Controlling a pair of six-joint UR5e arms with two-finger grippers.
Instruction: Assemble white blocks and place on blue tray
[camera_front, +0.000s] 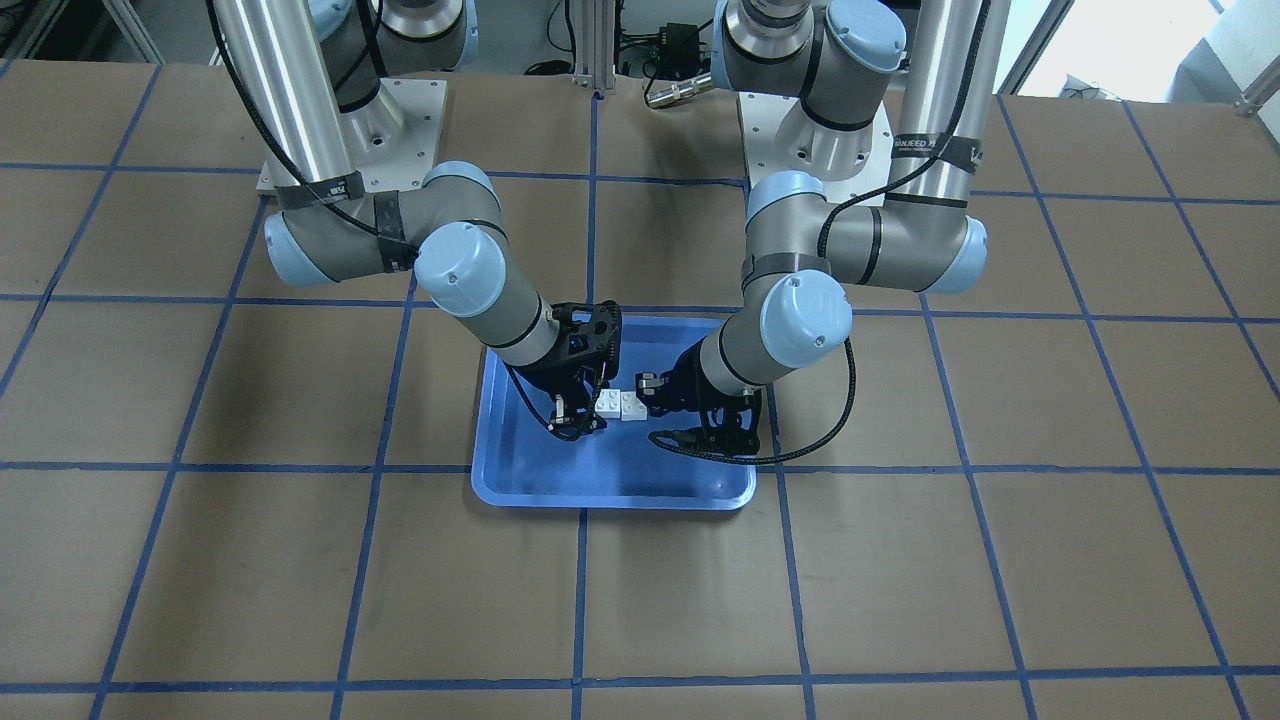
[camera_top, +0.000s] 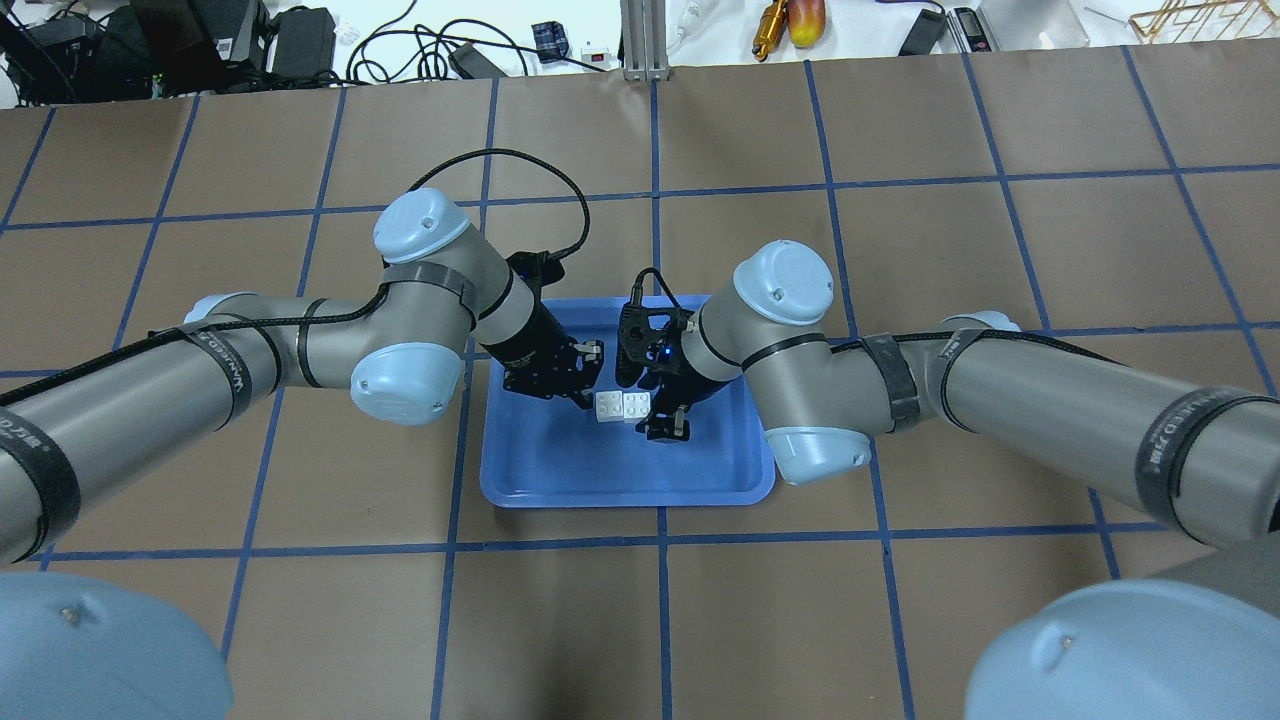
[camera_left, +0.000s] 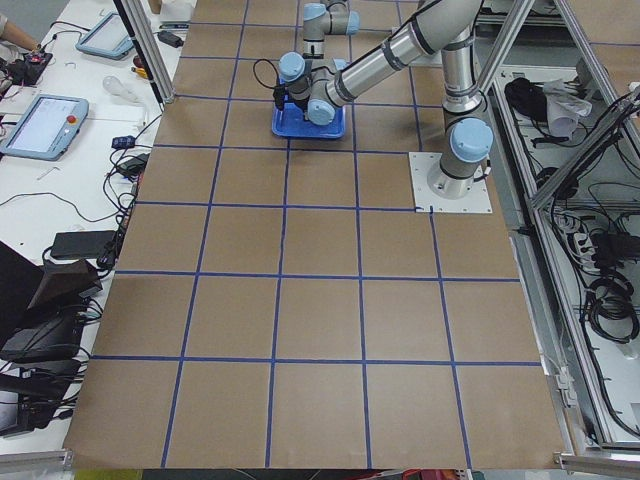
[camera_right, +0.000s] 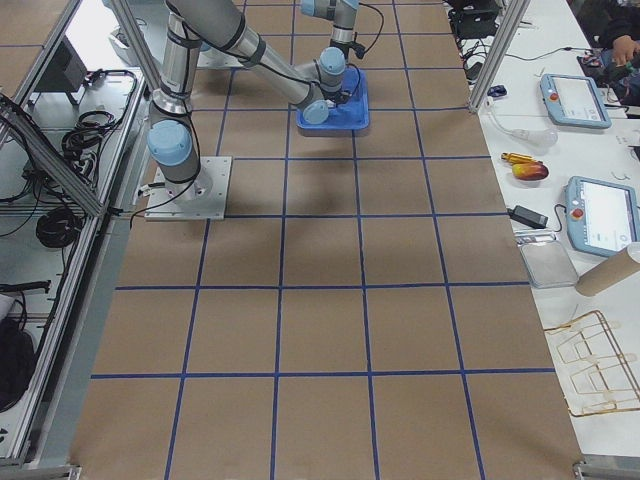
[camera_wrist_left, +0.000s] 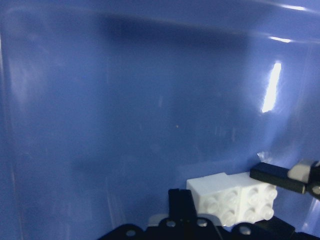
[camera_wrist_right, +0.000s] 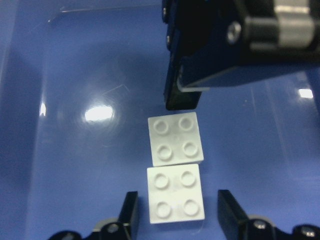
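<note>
Two white blocks (camera_wrist_right: 176, 139) (camera_wrist_right: 175, 201) lie side by side and touching, studs up, on the floor of the blue tray (camera_top: 620, 490). They show as a short white rectangle in the overhead view (camera_top: 622, 406) and the front view (camera_front: 620, 405). My right gripper (camera_wrist_right: 177, 212) is open, with its fingers on either side of the nearer block, apart from it. My left gripper (camera_top: 588, 375) is shut and holds nothing. Its fingers (camera_wrist_right: 182, 95) stand just beyond the far block's end. The left wrist view shows the blocks (camera_wrist_left: 232, 200) beside those fingers.
The tray sits mid-table on brown board (camera_front: 900, 580) marked with a blue tape grid. Both arm bases (camera_front: 815, 150) stand at the robot's edge. Cables and tools (camera_top: 780, 20) lie beyond the far edge. Teach pendants (camera_right: 600, 215) rest on side tables.
</note>
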